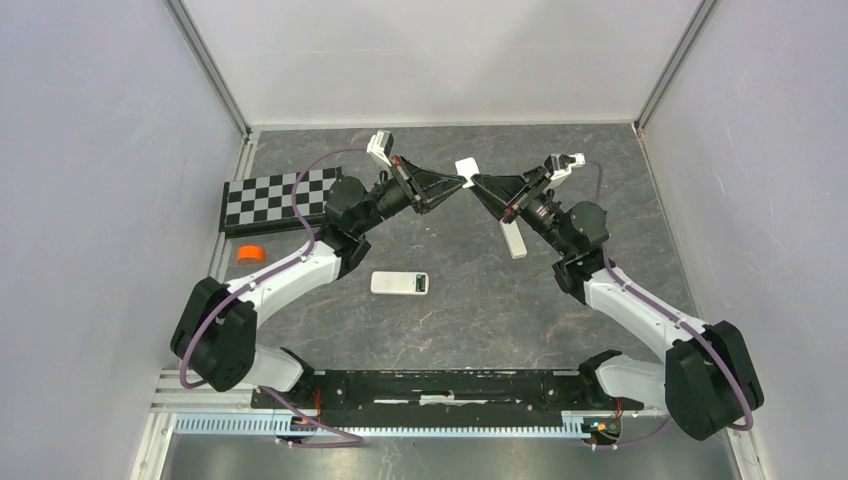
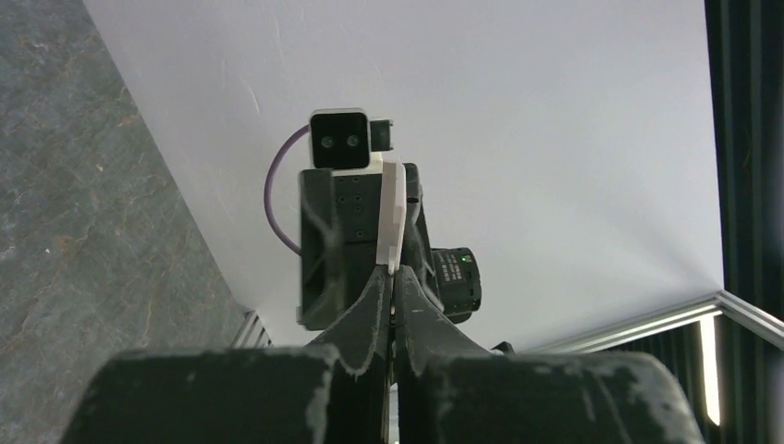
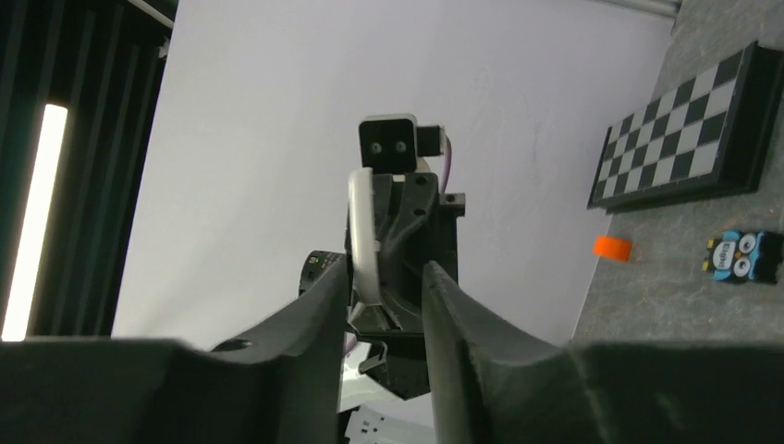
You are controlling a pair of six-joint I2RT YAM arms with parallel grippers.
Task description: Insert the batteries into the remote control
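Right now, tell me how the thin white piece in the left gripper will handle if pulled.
The thin white piece stands straight out of the shut left gripper without sagging, so it is probably stiff and light. Its surface looks smooth, so it may slip in a narrow pinch. Being flat, it should not roll.

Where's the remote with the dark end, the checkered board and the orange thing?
remote (image 1: 395, 283), top view, on its white body
checkered board (image 1: 280, 198), top view, middle of its squares
orange thing (image 1: 250, 254), top view, its middle
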